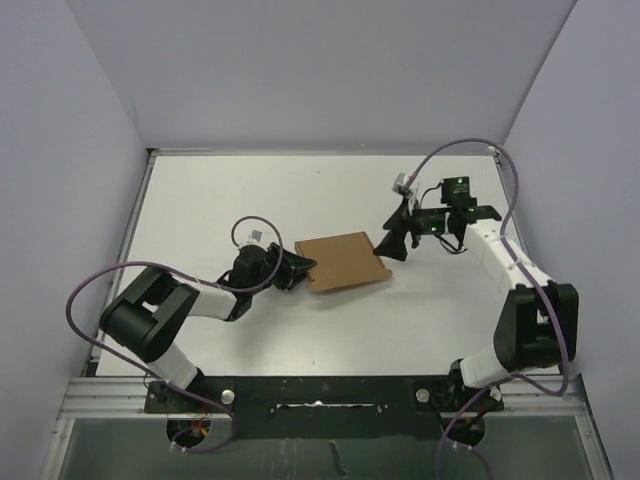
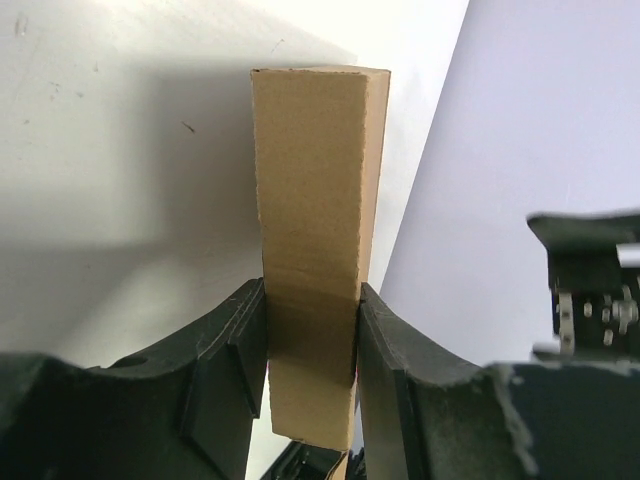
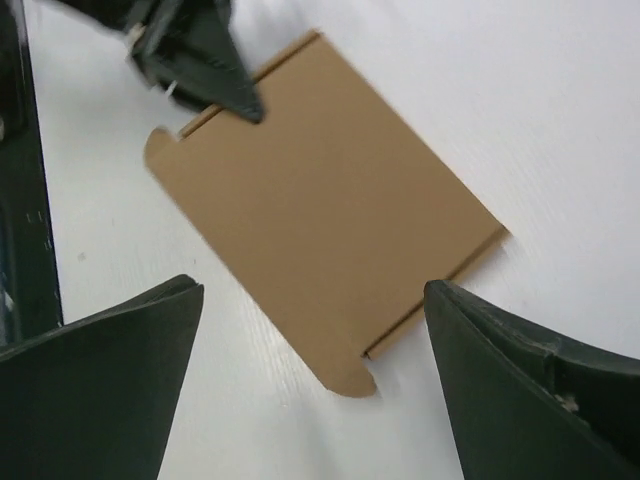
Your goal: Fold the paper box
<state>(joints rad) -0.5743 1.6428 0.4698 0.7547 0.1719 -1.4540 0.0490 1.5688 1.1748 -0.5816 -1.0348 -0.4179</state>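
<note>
As the flat brown cardboard paper box [image 1: 345, 262] is held above the white table [image 1: 250, 195]:
Left gripper [image 2: 310, 325]: clenching its left edge.
Right gripper [image 3: 312, 295]: gaping wide, released, over its right end.

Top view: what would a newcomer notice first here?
A flat brown paper box is held above the middle of the white table, between the two arms. The left gripper is shut on the box's left edge, with a finger on each side of the cardboard. The right gripper hangs wide open at the box's right edge, holding nothing.
</note>
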